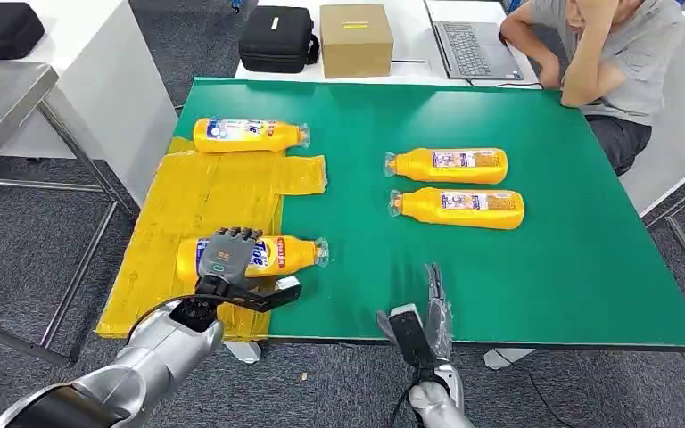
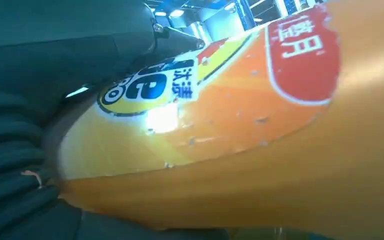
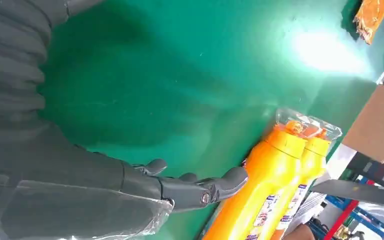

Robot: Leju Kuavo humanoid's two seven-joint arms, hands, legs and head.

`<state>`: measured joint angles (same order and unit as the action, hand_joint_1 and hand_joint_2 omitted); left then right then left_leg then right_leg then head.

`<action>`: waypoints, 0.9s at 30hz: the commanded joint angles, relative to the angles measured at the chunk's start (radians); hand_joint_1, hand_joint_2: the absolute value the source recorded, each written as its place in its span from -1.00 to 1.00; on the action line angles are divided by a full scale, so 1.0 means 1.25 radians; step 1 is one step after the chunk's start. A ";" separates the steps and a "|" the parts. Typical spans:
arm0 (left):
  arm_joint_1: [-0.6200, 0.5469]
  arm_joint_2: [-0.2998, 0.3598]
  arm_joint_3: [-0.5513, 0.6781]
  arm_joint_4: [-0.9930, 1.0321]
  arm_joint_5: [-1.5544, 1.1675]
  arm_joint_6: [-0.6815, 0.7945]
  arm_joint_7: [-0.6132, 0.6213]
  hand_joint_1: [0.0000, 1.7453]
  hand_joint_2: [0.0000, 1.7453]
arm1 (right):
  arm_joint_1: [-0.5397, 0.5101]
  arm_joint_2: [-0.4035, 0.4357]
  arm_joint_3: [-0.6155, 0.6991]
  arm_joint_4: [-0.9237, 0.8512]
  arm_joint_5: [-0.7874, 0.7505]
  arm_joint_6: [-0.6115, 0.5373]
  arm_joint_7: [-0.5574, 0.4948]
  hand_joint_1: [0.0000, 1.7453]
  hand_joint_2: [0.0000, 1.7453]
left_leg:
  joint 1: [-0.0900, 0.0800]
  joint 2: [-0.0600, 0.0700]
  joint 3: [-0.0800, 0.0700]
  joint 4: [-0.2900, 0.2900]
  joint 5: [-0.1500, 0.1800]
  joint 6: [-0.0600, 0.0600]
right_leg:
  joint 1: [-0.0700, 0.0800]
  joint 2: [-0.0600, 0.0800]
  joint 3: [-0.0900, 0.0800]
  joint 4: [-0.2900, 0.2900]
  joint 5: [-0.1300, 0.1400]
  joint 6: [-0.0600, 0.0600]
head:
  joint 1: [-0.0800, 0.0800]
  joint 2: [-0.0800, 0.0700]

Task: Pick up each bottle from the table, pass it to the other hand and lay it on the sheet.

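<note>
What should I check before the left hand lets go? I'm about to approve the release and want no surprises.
1. Bottle under the left hand lies on the yellow sheet: mostly ok; its capped end overhangs the green table.
2. Left fingers still wrapped over this bottle: ok, not yet released.
3. Right hand empty, fingers apart: ok.
4. First bottle already laid at the sheet's far edge, apart from this one: ok.
5. Two bottles remain on the table: ok.
6. Bottle will not roll: cannot tell.
</note>
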<state>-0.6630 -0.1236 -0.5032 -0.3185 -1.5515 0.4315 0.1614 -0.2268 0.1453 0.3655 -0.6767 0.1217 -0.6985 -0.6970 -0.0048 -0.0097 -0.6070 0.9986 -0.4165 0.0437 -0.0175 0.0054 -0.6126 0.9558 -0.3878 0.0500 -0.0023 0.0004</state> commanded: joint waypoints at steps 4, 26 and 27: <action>0.008 -0.009 0.027 0.028 -0.013 0.016 0.004 -0.80 1.00 | -0.045 0.006 0.003 0.058 -0.002 0.001 -0.001 -1.00 1.00 | 0.001 0.002 0.003 0.000 -0.002 -0.002 | 0.001 0.001 0.003 0.000 -0.001 -0.002 | 0.000 0.000; 0.093 -0.021 -0.037 -0.186 -0.015 0.107 -0.034 -1.00 1.00 | -0.026 0.002 -0.013 0.065 0.001 0.000 -0.001 -1.00 1.00 | 0.001 0.000 0.003 0.001 -0.002 -0.002 | 0.001 -0.001 0.003 0.000 -0.002 -0.001 | 0.000 0.000; 0.093 -0.021 -0.037 -0.186 -0.015 0.107 -0.034 -1.00 1.00 | -0.026 0.002 -0.013 0.065 0.001 0.000 -0.001 -1.00 1.00 | 0.000 0.000 0.002 0.000 -0.001 -0.001 | 0.000 -0.001 0.002 0.000 -0.002 -0.001 | 0.000 0.000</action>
<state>-0.6064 -0.1343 -0.5047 -0.3808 -1.5698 0.5707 0.1949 -0.2463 0.1637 0.3666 -0.6287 0.1175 -0.6989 -0.6970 -0.0048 -0.0095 -0.6073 0.9987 -0.4164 0.0436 -0.0174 0.0054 -0.6133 0.9557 -0.3878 0.0500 -0.0023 0.0004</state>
